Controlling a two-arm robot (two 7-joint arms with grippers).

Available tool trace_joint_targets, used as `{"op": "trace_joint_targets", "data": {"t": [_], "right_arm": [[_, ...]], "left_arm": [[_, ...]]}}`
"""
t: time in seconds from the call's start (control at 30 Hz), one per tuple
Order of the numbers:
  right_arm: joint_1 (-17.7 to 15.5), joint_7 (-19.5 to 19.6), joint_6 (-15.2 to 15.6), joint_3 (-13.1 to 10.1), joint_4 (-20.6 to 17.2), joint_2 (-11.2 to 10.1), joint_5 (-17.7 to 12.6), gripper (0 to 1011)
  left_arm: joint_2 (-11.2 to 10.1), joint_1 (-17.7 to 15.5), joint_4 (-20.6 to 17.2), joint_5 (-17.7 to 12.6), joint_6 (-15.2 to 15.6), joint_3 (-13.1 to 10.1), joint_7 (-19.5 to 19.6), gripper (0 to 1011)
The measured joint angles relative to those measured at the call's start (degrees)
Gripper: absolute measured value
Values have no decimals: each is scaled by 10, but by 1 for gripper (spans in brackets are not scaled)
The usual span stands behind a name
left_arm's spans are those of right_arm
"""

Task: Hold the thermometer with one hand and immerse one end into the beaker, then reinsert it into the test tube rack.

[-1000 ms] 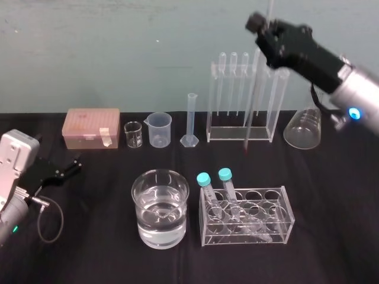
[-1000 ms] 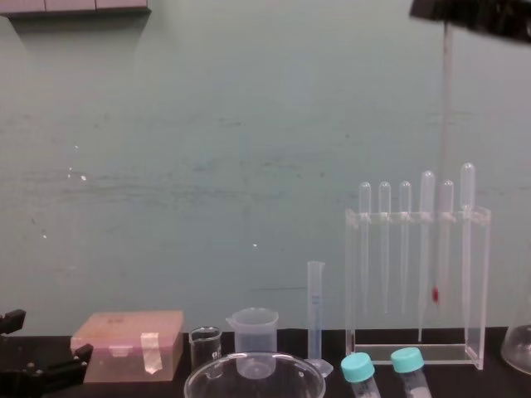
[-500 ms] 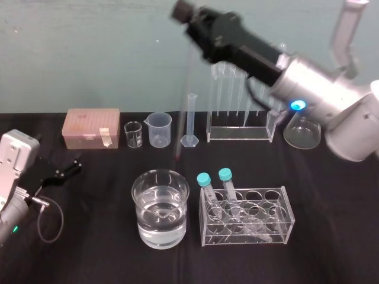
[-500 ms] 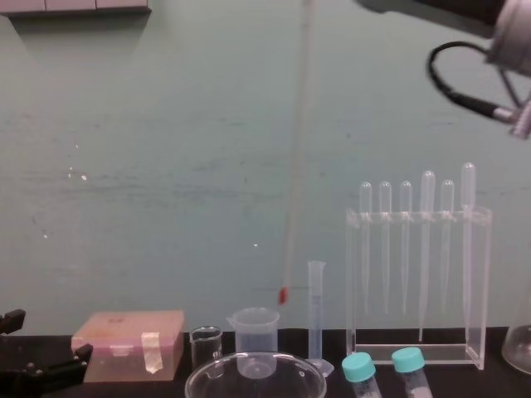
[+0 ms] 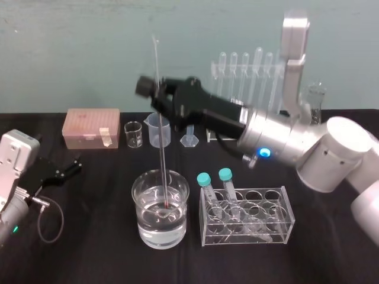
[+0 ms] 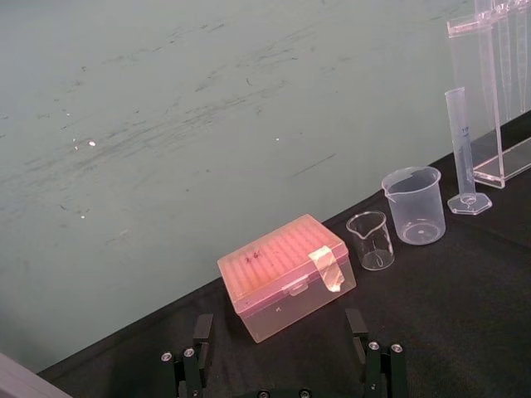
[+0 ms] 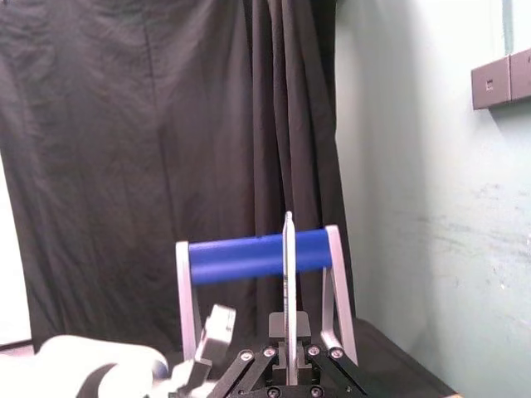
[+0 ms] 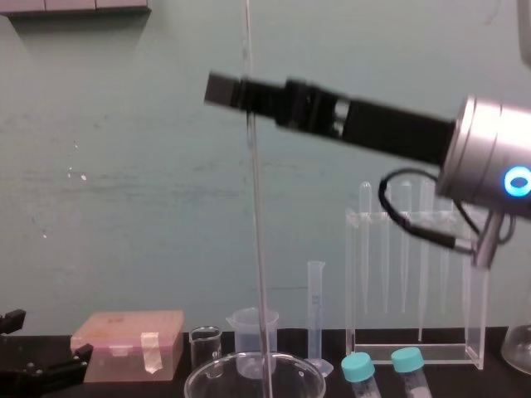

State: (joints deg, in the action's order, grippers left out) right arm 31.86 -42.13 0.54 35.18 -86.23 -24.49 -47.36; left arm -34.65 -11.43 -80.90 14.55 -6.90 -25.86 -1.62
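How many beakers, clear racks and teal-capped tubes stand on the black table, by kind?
Beakers: 3 (wide clear glass beaker, small translucent plastic spouted beaker, tiny glass beaker)
Clear racks: 2 (tall acrylic test tube rack, low clear tube rack)
Teal-capped clear tubes: 2 (left tube, right tube)
Total: 7
Right gripper holds the thin glass thermometer in the wide beaker; left gripper rests at left.

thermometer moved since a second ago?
Yes. In the head view the thermometer has gone left and nearer, away from the rack; the right gripper now holds its tip in the beaker.
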Motion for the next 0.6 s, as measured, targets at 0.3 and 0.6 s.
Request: {"op": "trace_joint_targets", "data": {"t": [0.3, 0.6], "right_arm": [[-20, -27, -58, 13, 37, 8, 27, 55], [-29, -29, -67, 12, 51, 14, 40, 56]], "left_arm": [[0, 0, 0, 0, 0, 0, 0, 1008], [0, 0, 0, 0, 0, 0, 0, 1008]]}}
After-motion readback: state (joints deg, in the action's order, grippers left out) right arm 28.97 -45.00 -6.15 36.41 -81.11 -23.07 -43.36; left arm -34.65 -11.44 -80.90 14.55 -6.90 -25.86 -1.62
